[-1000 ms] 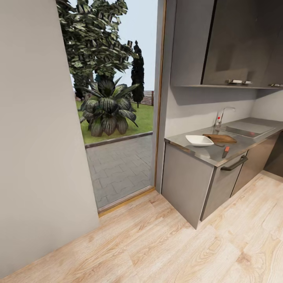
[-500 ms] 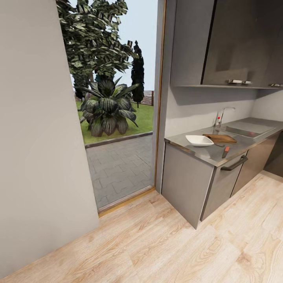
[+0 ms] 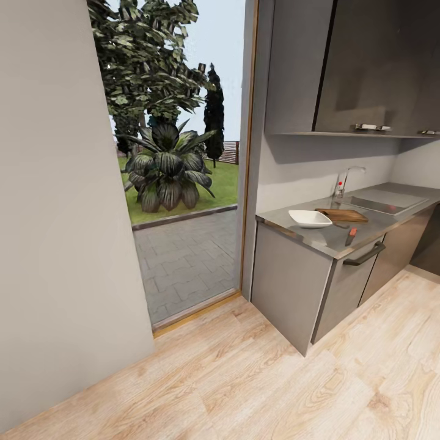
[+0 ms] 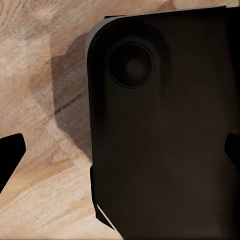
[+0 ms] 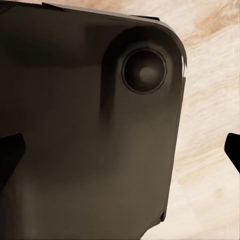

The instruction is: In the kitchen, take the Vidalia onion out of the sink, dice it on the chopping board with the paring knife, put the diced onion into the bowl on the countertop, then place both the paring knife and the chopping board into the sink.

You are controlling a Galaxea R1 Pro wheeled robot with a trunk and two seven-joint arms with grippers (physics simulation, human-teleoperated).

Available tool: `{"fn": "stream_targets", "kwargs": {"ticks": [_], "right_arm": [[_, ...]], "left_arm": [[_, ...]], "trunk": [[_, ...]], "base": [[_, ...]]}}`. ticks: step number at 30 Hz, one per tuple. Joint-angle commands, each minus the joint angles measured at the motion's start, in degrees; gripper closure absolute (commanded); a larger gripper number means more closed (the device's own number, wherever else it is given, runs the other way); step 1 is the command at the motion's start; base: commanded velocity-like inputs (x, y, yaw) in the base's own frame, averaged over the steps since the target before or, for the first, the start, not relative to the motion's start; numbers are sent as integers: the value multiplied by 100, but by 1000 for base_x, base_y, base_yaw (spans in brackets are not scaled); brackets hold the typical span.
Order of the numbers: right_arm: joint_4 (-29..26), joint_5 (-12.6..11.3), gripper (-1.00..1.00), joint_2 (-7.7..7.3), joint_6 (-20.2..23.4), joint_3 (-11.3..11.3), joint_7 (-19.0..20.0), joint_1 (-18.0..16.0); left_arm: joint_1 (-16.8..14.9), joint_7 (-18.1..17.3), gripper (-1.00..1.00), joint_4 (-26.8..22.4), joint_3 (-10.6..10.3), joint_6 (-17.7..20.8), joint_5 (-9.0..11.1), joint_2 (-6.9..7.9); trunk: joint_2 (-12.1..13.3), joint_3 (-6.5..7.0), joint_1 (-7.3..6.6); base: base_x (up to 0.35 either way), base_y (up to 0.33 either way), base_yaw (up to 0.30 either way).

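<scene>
Three task items, the bowl (image 3: 310,218), chopping board (image 3: 343,215) and paring knife (image 3: 351,235), wait grouped on the countertop (image 3: 324,239) at three o'clock beside the sink (image 3: 382,201), handy for dicing, while both grippers (image 4: 120,150) (image 5: 120,155) hang spread apart, grasping nothing.

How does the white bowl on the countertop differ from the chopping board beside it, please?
The bowl is glossy white with raised sides, while the chopping board is brown wood and lies flat. The bowl sits nearer the countertop's doorway end; the chopping board lies closer to the sink. Both rest on the countertop and look similar in footprint.
</scene>
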Motion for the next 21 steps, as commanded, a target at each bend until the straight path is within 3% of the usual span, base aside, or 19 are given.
{"fn": "stream_targets", "kwargs": {"ticks": [1, 4, 6, 7, 9, 10, 12, 15, 18, 21], "right_arm": [[-8, 11, -100, -4, -14, 22, -29, 3], [-6, -19, -100, -22, -95, 9, -31, 3], [-4, -73, -100, -37, -195, 9, -32, 3], [-2, -133, -100, -43, -266, 10, -32, 3], [-1, -220, -100, -52, -345, 16, -21, 3], [-2, -319, -100, -66, -443, 23, -3, 3], [9, -441, -100, -101, -633, 30, 13, 3], [165, -543, -100, -121, -846, 30, 19, 3], [329, -570, -100, -128, -878, 17, 20, 3], [371, -577, -100, -124, -886, 8, 20, 3]], "left_arm": [[3, 7, -100, -5, 13, 0, 11, -9], [3, 5, -100, 10, 88, 19, 269, -35], [3, -19, -100, 1, 147, 27, 625, -44], [3, -78, -100, -19, 169, 34, 920, -42], [3, -195, -100, -37, 180, 43, 1239, -40], [3, -370, -100, -48, 182, 51, 1542, -33], [3, -703, -100, -36, 184, 79, 1884, -24], [3, -1262, -100, 15, 186, 263, 2181, -10], [3, -1477, -100, 32, 189, 682, 2266, 46], [3, -1537, -100, 36, 197, 802, 2281, 52]], "trunk": [[-2, -3, 0], [-2, -3, 0], [-2, -3, 0], [-2, -3, 0], [-2, -3, 0], [-2, -3, 0], [-2, -3, 0], [-2, -3, 0], [-2, -3, 0], [-2, -3, 0]], "base": [[0, 0, 0], [0, 0, 0], [0, 0, 0], [0, 0, 0], [0, 0, 0], [0, 0, 0], [0, 0, 0], [0, 0, 0], [0, 0, 0], [0, 0, 0]]}}
